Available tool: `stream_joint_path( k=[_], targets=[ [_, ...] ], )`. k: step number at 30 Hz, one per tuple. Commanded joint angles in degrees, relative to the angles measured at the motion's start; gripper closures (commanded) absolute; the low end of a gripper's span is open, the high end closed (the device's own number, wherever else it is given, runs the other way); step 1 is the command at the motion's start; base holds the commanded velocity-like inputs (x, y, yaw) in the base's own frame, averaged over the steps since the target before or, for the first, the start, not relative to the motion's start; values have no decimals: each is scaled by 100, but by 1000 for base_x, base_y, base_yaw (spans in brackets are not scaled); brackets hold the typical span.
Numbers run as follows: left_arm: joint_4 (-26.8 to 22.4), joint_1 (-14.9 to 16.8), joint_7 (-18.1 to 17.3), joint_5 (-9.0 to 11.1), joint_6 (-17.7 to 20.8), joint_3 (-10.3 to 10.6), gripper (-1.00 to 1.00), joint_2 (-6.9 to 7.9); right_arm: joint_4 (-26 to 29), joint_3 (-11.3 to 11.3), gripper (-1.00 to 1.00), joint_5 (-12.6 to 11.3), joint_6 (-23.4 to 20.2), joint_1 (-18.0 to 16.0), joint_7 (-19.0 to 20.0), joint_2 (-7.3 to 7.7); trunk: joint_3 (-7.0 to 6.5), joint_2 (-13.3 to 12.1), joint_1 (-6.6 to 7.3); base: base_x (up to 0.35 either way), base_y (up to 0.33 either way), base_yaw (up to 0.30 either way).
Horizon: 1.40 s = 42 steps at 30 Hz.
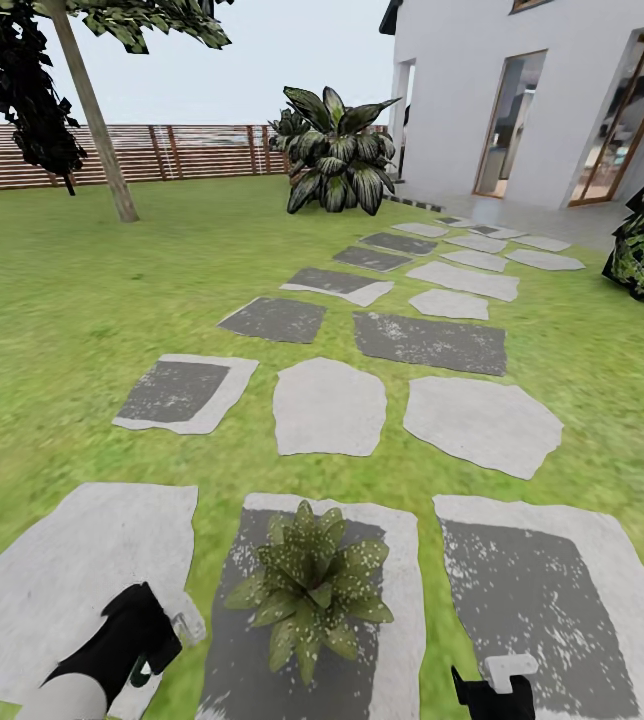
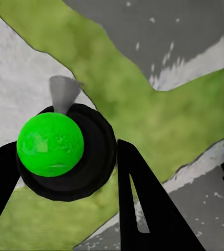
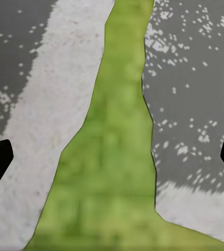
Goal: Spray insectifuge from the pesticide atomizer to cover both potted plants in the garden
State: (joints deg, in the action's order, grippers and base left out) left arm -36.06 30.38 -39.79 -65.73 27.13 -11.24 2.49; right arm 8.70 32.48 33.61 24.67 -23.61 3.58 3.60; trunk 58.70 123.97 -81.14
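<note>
Holding pesticide atomizer (image 2: 59,149) clamped in left gripper (image 1: 152,640), so pickup done. Potted plant (image 1: 310,590) just right of that claw on stepping stone (image 1: 402,620). Right gripper (image 1: 497,680) spread apart, idle. Spraying both plants left, I judge.

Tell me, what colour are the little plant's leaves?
The potted plant has green leaves with pale speckles, seen best in the head view.
</note>
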Motion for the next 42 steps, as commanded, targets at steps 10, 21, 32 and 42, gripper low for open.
stream_joint_path(
  k=[10, 21, 32, 42],
  targets=[
    [-94, 86, 314, 268, -42, -42, 100, -199, -3, 48, -100, 14, 19, -4, 37, 0, 5, 2, 1, 0, 0, 0],
    [-94, 9, 476, 284, -46, -5, 100, -333, 0, 48, -100, 14, 21, -5, 38, 0, 5, 2, 1, 0, 0, 0],
    [-90, 11, 1092, 599, -59, -44, 100, -397, 0, 48, -100, 11, 21, -6, 37, -2, 5, 2, 1, 31, -31, 133],
    [-95, 11, 1121, 649, -57, -37, 100, -392, -1, 48, -100, 14, 21, -4, 37, -5, 5, 2, 1, -59, -119, 24]
  ],
)
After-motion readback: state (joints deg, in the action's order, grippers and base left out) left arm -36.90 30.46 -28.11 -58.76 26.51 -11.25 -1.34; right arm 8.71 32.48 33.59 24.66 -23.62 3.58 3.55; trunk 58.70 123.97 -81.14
